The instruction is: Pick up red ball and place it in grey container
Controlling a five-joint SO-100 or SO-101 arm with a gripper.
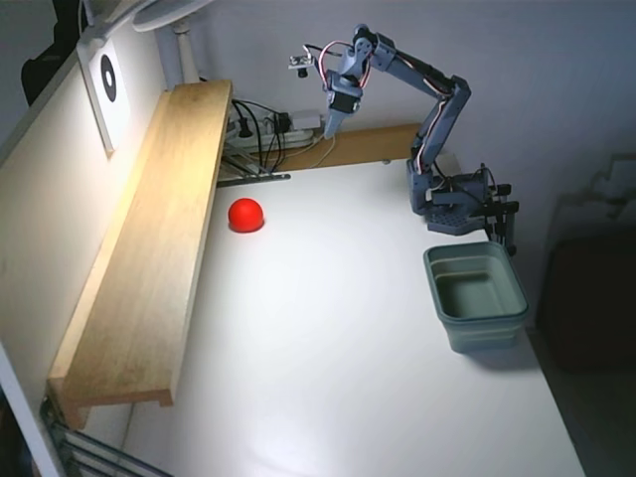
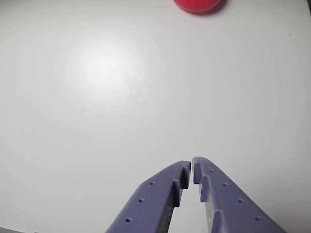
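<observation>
The red ball (image 1: 245, 214) lies on the white table close to the wooden shelf; in the wrist view its lower part (image 2: 197, 5) shows at the top edge. The grey container (image 1: 476, 294) stands empty at the table's right edge, in front of the arm's base. My gripper (image 1: 332, 127) hangs high above the back of the table, up and to the right of the ball. In the wrist view the gripper (image 2: 191, 165) has its blue-grey fingertips nearly touching, with nothing between them.
A long wooden shelf (image 1: 149, 248) runs along the table's left side. Cables and a power strip (image 1: 273, 129) lie at the back. The arm's base (image 1: 452, 199) is clamped at the right rear. The white table (image 1: 328, 348) spreads between ball and container.
</observation>
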